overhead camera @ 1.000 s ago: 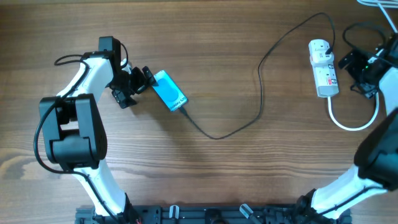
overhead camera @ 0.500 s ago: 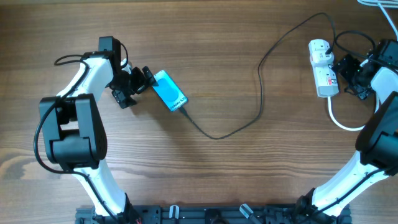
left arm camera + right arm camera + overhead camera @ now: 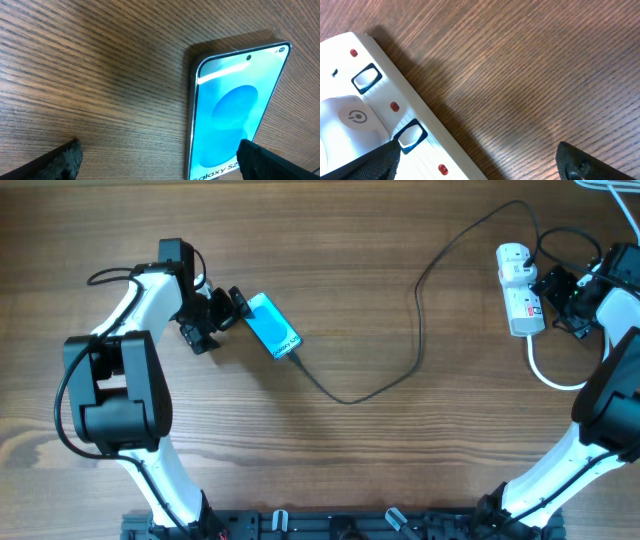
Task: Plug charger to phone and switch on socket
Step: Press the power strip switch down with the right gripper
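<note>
The phone lies flat on the wood, turquoise face up, with the thin black charger cable plugged into its lower right end. My left gripper is open at the phone's upper left end; in the left wrist view the phone lies partly between the open fingers, one fingertip over its face. The white socket lies at the right, the charger's plug seated at its top. My right gripper is open just right of it; in the right wrist view one fingertip rests by a switch on the socket.
A thick white cord loops from the socket's lower end to the right. Black arm cables hang near the right arm. The charger cable sweeps across the middle of the table. Red marks dot the socket.
My right gripper has moved down and slightly left at the socket's right side. The left arm and phone have not moved.
</note>
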Action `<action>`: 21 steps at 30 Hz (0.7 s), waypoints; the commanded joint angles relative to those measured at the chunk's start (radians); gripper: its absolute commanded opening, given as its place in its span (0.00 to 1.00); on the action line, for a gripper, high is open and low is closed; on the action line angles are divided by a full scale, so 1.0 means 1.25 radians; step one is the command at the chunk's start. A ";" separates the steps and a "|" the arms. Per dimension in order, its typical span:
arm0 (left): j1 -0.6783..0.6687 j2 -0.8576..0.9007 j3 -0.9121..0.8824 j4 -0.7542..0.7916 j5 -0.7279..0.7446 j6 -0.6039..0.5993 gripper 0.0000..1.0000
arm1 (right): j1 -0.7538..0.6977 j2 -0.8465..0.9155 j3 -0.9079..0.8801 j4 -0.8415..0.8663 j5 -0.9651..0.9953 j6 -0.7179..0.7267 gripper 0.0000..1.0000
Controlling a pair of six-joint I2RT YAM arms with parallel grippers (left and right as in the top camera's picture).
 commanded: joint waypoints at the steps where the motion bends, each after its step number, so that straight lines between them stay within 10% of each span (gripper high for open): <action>1: 0.008 0.050 -0.036 0.001 -0.063 0.002 1.00 | -0.002 0.016 0.007 0.010 -0.010 -0.008 1.00; 21: 0.009 0.050 -0.036 0.001 -0.062 0.002 1.00 | 0.002 0.017 0.006 0.011 0.039 -0.008 1.00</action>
